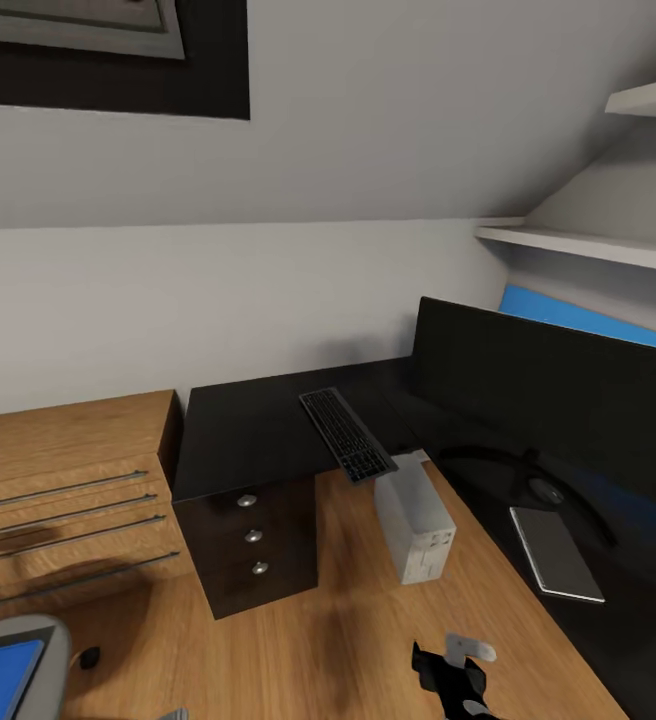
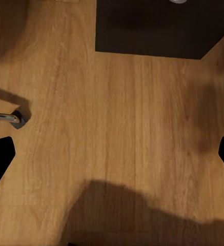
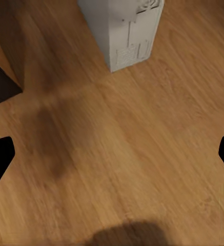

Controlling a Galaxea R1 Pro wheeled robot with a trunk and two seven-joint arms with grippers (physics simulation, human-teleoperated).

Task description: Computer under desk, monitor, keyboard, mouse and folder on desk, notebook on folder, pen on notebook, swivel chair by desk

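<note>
Black claws, left and right, hung open over bare floor, the computer just ahead of the right.

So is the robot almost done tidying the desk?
Not yet. The monitor and keyboard are on the desk, though the keyboard pokes over the edge. The computer stands on the floor, tucked partly under it. The notebook lies on the desk alone. The blue folder is still on the chair. Both grippers look open and empty.
</note>
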